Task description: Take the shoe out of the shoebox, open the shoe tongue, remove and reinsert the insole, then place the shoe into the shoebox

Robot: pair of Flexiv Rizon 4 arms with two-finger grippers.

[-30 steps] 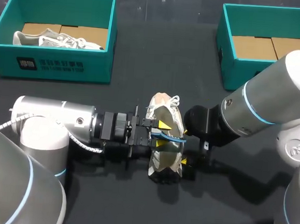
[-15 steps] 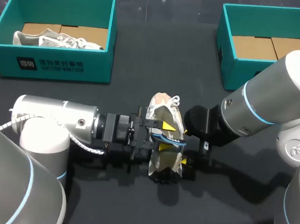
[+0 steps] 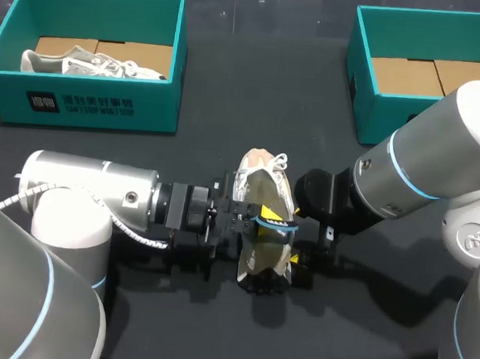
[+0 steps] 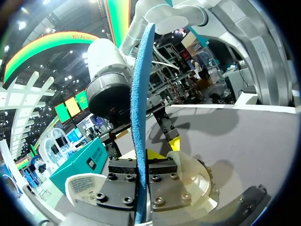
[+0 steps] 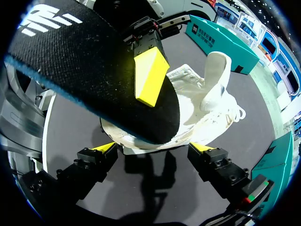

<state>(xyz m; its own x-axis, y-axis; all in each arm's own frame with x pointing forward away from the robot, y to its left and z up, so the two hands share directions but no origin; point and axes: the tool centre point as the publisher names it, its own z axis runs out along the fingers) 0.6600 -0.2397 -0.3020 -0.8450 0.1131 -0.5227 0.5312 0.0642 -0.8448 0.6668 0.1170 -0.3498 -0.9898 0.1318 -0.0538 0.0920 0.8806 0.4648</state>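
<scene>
Insole [image 4: 140,94]: being gripped by the closed left fingers [image 4: 150,181], just above the shoe [image 5: 207,108].
Shoe: being gripped from both sides by the right fingers [image 5: 107,148], on the counter [image 3: 229,104].

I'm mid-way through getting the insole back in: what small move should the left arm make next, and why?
Probably tip the insole down into the opening of the shoe. The left gripper pinches it edge-on over the shoe, not yet seated, while the right gripper straddles the shoe from both sides and seems to hold it steady.
</scene>
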